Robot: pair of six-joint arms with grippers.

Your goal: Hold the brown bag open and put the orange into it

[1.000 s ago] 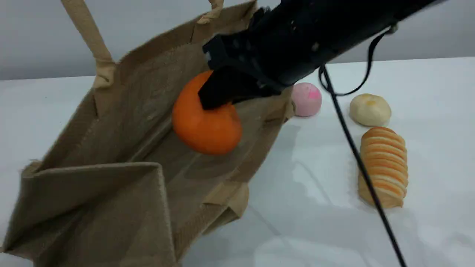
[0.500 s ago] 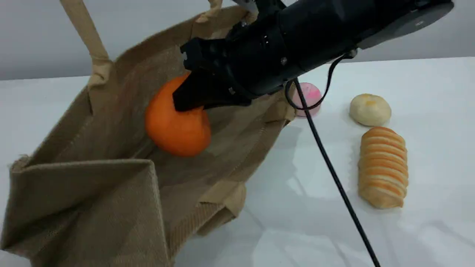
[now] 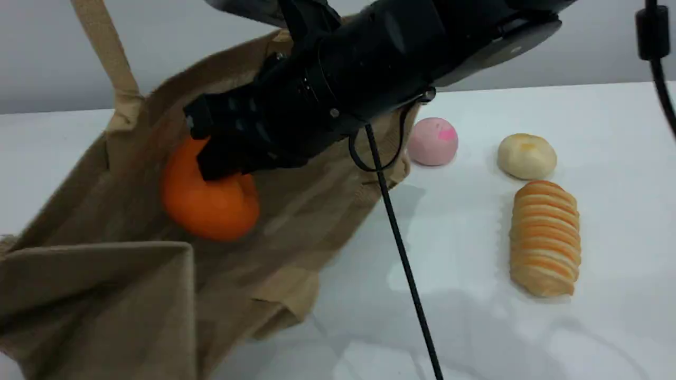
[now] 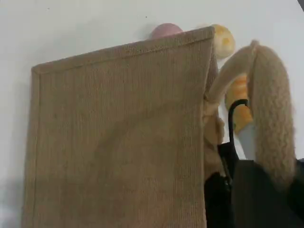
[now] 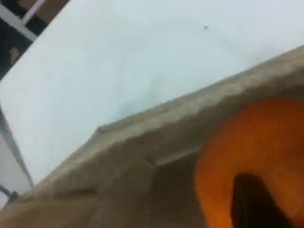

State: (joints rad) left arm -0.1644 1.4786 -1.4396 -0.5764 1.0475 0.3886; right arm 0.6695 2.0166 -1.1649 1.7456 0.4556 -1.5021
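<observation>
The brown bag (image 3: 296,211) leans on its side, mouth toward the scene camera. One beige handle (image 3: 100,47) runs up out of the scene view. My left gripper (image 4: 271,179) is shut on a bag handle (image 4: 270,109), with the bag's woven side panel (image 4: 118,142) beside it. The orange (image 3: 208,203) is inside the bag, just above its lower wall. My right gripper (image 3: 214,164) is shut on the orange's top. In the right wrist view a dark fingertip (image 5: 256,204) presses on the orange (image 5: 228,161) below the bag's rim (image 5: 180,123).
A pink ball (image 3: 433,141), a pale yellow bun (image 3: 526,155) and an orange-striped bread roll (image 3: 545,237) lie on the white table (image 3: 475,327) to the right of the bag. The right arm's black cable (image 3: 401,248) hangs down across the table.
My right gripper has carried the orange leftward and deeper into the bag. The bag has shifted left and its near edge has sagged.
</observation>
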